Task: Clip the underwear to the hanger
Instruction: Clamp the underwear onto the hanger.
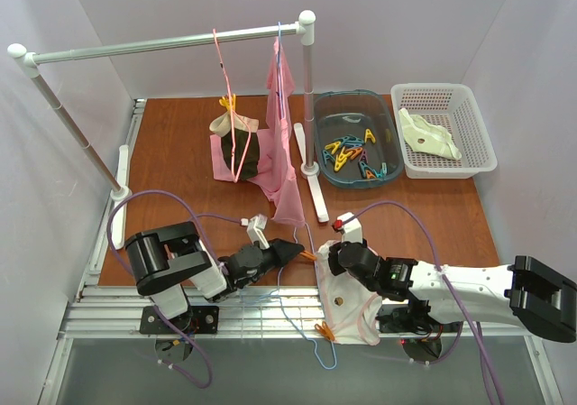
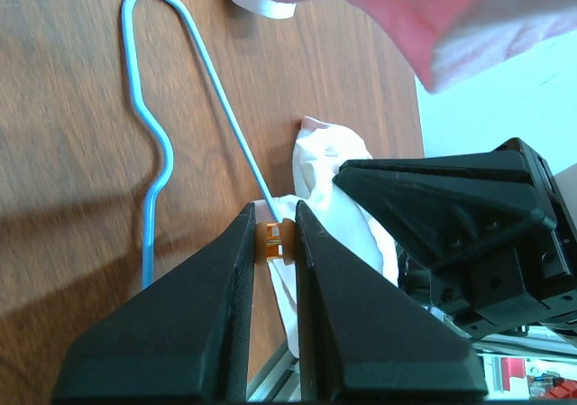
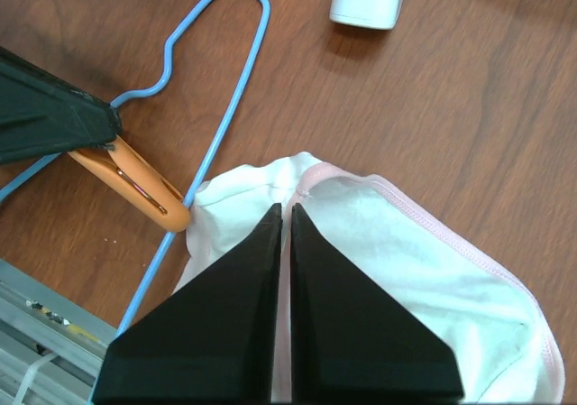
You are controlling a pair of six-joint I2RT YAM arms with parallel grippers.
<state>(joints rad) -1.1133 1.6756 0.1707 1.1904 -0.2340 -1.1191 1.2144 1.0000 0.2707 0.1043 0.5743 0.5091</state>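
Underwear (image 3: pixel 406 252), one pale pair, is pinched in the shut tips of the right gripper (image 3: pixel 287 208). Just beside it, the left gripper (image 2: pixel 275 211) squeezes one orange peg (image 3: pixel 135 181) touching one blue hanger (image 2: pixel 207 71).

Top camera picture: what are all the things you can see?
pale pinkish-white fabric briefs: one, near edge
light-blue wire hangers: two, one flat beside briefs, one on rail
orange plastic clothespins: two, one in left tool, one on near blue hanger
silver clothes rail: one, back
pink wire hanger: one, on rail
pink hanging cloth: one, on rail
blue plastic tub: one, holding coloured pegs
white mesh basket: one, back right, cream garment inside
left tool: black, shut on clothespin
right tool: black, shut on briefs
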